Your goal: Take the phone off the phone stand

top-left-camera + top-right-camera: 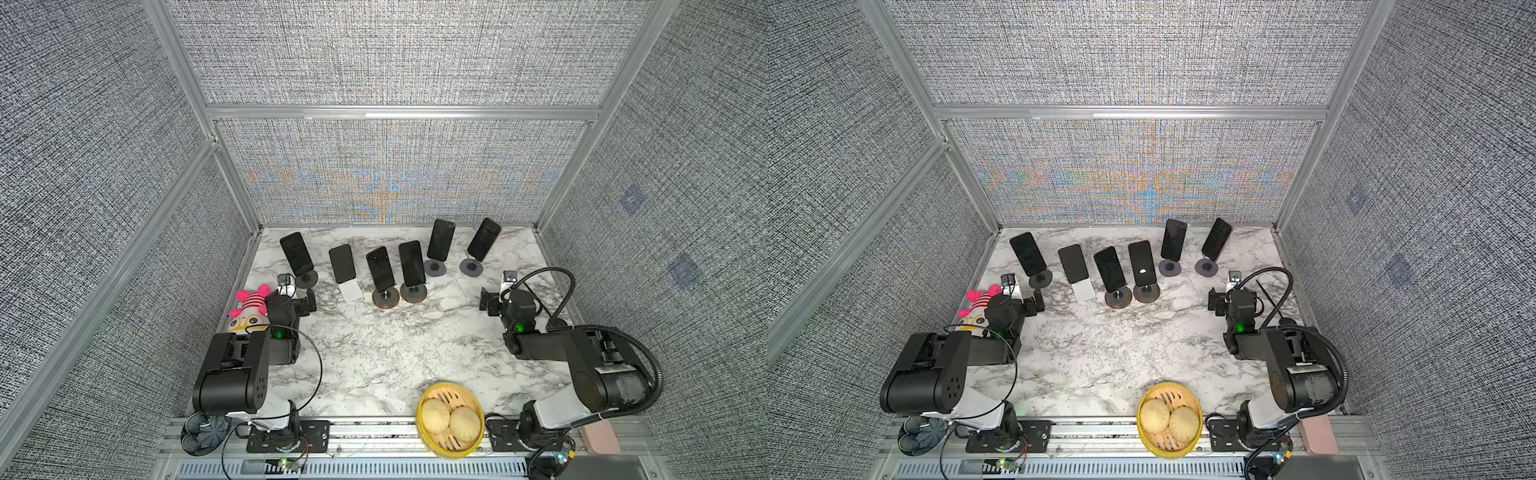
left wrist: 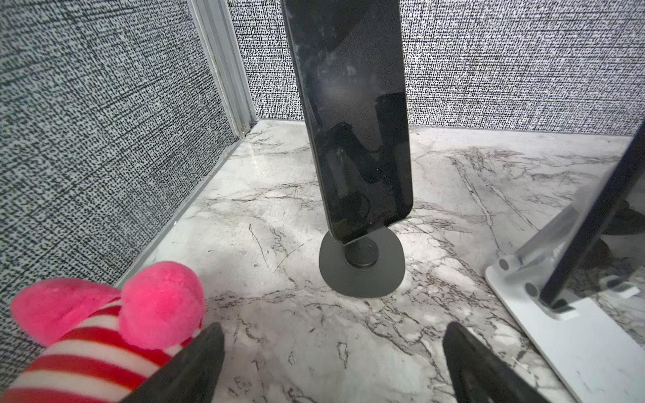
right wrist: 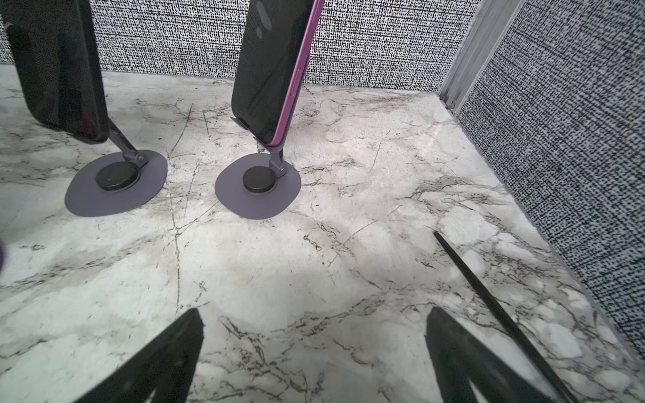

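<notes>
Six phones (image 1: 296, 253) all on stands (image 1: 308, 279), none pulled yet. I've got left claw (image 2: 333, 328) & right claw (image 3: 314, 312) both spread wide, empty.

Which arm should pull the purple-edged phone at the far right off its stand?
Right. The open right hand faces the purple-edged phone and its stand across bare marble. The left hand, also open, faces the leftmost phone on the opposite side.

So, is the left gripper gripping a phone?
No, the left gripper is open and empty, short of the phone on its stand.
</notes>
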Controlling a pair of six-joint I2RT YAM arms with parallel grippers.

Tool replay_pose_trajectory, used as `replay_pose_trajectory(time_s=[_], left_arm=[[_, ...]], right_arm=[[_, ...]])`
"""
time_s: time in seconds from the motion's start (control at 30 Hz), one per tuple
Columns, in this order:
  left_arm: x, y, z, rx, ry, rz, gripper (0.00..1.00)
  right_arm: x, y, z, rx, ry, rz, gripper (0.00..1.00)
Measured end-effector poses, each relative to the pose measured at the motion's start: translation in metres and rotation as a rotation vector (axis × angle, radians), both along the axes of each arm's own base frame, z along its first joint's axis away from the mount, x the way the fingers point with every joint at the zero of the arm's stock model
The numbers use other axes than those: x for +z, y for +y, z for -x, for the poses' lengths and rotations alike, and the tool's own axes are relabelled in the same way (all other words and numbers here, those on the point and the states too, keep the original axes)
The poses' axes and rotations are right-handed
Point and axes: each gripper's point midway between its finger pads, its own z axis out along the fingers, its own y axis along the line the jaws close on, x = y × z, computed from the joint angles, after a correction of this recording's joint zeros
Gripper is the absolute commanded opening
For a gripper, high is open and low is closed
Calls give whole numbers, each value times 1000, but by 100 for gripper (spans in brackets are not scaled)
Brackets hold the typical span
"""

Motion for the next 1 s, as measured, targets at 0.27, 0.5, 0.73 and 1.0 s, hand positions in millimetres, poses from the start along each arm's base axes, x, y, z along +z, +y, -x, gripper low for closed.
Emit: replay_pose_trajectory(time_s=[0.27,0.5,0.73,1.0], left_arm=[[0,0,0,0,0,0,98],[0,0,0,0,0,0,98],[3,0,-3,0,-7,0,99],[27,2,4,13,-43,-3,98]], right_arm=[[0,0,0,1,0,0,99],[0,1,-1,13,0,-9,99],[-1,-3,-3,2,12,-19,99],[4,-4,0,3,28,-36,99]])
